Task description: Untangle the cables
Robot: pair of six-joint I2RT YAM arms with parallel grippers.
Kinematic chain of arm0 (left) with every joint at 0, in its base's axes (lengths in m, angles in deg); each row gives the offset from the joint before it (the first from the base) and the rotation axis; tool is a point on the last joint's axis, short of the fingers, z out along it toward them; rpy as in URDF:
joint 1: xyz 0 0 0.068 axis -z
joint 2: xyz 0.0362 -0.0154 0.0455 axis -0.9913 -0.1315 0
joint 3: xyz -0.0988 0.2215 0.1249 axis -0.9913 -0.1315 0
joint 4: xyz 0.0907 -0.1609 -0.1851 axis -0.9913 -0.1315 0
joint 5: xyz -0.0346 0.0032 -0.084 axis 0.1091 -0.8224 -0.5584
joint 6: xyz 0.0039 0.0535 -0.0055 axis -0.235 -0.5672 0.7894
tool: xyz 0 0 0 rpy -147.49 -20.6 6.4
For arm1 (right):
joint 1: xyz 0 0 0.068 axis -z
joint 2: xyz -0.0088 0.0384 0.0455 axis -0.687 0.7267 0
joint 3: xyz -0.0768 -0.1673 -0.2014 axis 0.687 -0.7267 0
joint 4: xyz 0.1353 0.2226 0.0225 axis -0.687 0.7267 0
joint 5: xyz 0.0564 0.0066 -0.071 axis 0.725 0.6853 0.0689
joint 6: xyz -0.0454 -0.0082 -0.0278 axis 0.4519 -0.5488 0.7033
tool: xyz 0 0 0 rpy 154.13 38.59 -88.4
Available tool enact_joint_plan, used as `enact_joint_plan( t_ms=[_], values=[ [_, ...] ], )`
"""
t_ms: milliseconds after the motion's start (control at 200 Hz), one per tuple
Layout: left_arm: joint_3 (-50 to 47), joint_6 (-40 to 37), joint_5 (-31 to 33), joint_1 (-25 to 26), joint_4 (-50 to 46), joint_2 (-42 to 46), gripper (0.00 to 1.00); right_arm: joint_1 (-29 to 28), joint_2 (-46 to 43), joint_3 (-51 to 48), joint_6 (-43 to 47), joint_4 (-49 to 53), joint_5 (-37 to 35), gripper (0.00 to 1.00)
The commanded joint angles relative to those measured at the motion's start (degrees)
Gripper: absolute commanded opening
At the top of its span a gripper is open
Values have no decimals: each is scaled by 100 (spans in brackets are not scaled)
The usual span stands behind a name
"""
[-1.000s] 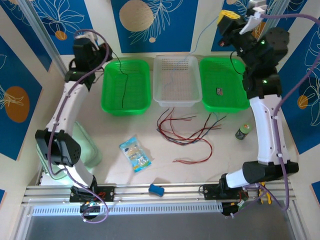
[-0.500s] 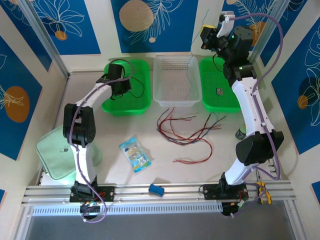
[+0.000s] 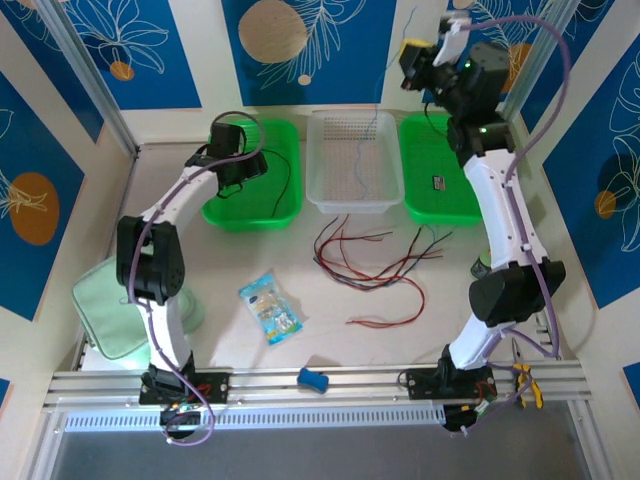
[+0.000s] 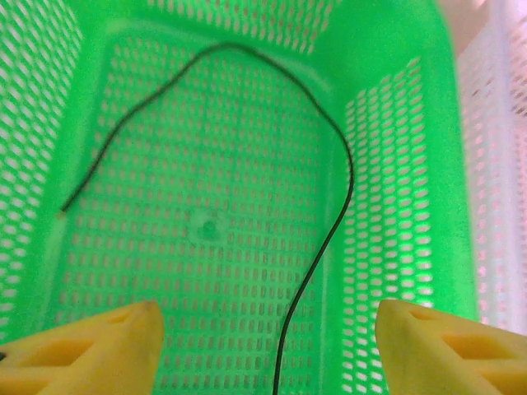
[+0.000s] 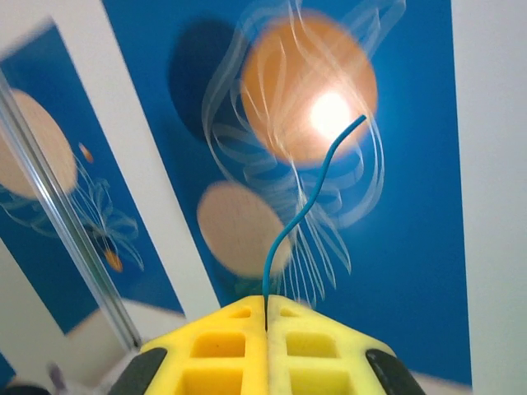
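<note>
Left gripper (image 4: pixel 268 313) open over green basket (image 4: pixel 387 49), black cable (image 4: pixel 350 177) lying loose between its fingers. Right gripper (image 5: pixel 266 317) clamps blue cable (image 5: pixel 306 210), which dangles into the neighbouring white basket (image 3: pixel 318 160).

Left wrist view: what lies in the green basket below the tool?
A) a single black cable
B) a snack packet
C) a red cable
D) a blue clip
A: one black cable curves across the mesh floor of the green basket, below the left tool, whose yellow fingers stand wide apart.
</note>
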Motion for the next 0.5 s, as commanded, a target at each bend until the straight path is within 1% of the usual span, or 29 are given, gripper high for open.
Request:
enact_joint_plan(
  t_ms=[0, 70, 230, 400, 495],
  values=[
    [-28, -331, 397, 13, -163, 557, 71, -96, 186, -534, -102, 321, -337, 0],
    [-71, -502, 411, 9, -220, 814, 72, -165, 272, -741, -113, 338, -531, 0],
    [-94, -630, 207, 20, -499, 1280, 73, -215, 584, -918, -215, 473, -621, 0],
    [-552, -531, 17, 35, -409, 1811, 73, -259, 1173, -733, -234, 1145, -705, 0],
    [-949, -571, 17, 35, -219, 1979, 73, -267, 1594, -437, -106, 1688, -985, 0]
  ],
)
